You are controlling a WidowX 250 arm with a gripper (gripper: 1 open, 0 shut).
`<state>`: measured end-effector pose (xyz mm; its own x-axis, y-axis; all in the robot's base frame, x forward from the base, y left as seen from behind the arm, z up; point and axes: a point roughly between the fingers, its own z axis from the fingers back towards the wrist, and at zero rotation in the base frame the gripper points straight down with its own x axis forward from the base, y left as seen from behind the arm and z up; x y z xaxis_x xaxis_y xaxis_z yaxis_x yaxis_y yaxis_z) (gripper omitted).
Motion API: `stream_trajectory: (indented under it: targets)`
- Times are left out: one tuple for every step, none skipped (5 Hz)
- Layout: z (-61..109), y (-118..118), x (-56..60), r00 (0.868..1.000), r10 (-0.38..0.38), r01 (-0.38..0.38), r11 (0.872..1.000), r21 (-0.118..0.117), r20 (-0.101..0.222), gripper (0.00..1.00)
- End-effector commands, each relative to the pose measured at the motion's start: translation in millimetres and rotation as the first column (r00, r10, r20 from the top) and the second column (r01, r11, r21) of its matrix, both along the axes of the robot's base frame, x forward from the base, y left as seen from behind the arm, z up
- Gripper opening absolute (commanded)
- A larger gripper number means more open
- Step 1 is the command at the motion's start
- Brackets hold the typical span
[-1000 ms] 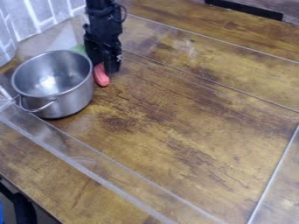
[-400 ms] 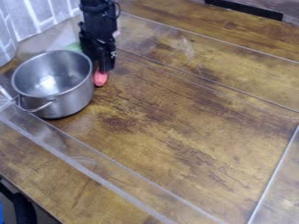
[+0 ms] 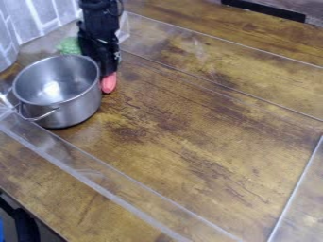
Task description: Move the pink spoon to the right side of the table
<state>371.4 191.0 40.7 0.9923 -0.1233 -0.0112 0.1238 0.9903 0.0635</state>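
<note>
The pink spoon (image 3: 110, 83) lies on the table (image 3: 202, 123) at the back left, just to the right of the steel pot's rim. My gripper (image 3: 106, 64) hangs straight above the spoon's far end, a black, blurred shape coming down from the top edge. Its fingertips reach close to the spoon, but I cannot make out whether they touch it. The blur also hides how the jaws stand.
A steel pot (image 3: 56, 89) with a handle stands at the left, close beside the spoon. A light green rounded object (image 3: 66, 43) lies behind the pot, left of my arm. Glossy clear strips (image 3: 151, 198) cross the wooden planks.
My gripper has drifted left and slightly back and now looks blurred. The green object behind the pot has come more fully into view. The spoon has stayed where it was.
</note>
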Motion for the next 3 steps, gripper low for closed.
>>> stream_trajectory:
  targets:
    - [18.8, 0, 2.5, 0.998, 0.037, -0.038, 0.999, 0.018, 0.041, 0.0]
    - [10.3, -3, -0.8, 0.999, 0.004, -0.005, 1.0, 0.017, 0.036, 0.0]
    - [3.1, -5, -4.2, 0.999, -0.028, 0.027, 0.999, 0.019, 0.032, 0.0]
